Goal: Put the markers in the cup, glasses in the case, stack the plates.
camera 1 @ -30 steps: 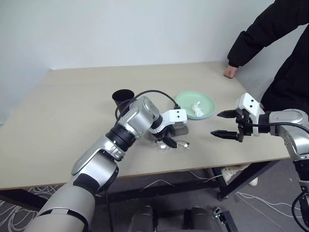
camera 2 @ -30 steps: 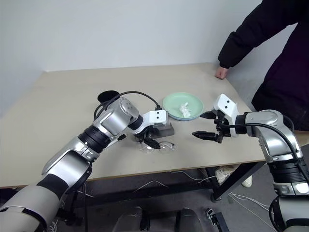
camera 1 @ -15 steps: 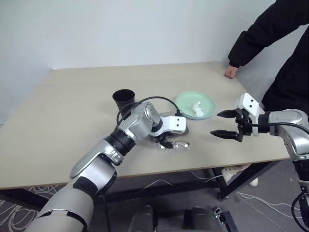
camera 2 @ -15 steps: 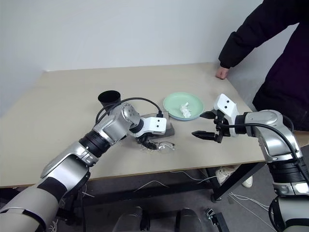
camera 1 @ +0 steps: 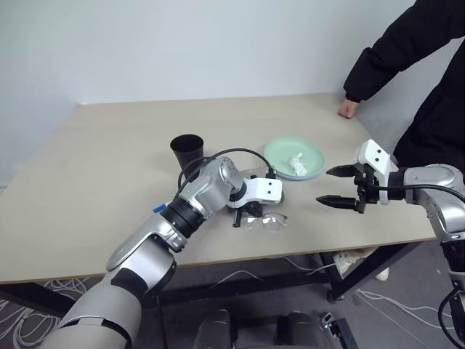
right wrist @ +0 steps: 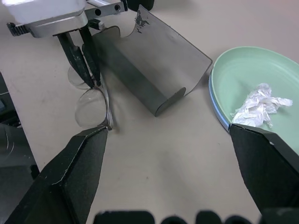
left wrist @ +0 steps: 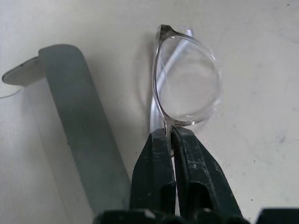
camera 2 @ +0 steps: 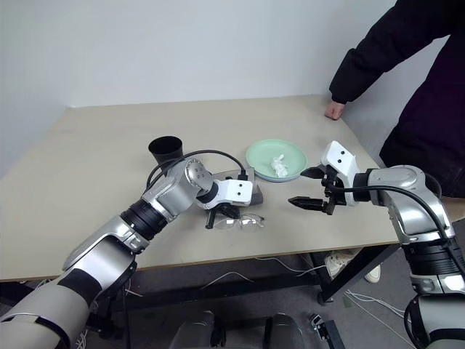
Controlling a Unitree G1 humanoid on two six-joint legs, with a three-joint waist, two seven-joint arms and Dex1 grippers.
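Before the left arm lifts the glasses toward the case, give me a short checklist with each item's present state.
1. Left gripper shut on the glasses: ok, its fingers pinch the frame at the bridge.
2. Glasses lifted clear of the table: not ok, they lie on it.
3. Case open to receive them: ok, lid up, just beside the glasses.
4. Right gripper out of the way: ok, open, hovering apart near the mint green plate.
5. Plates stacked: ok, a blue rim shows under the green one; a crumpled tissue lies on top.
6. Markers in the cup: cannot tell.
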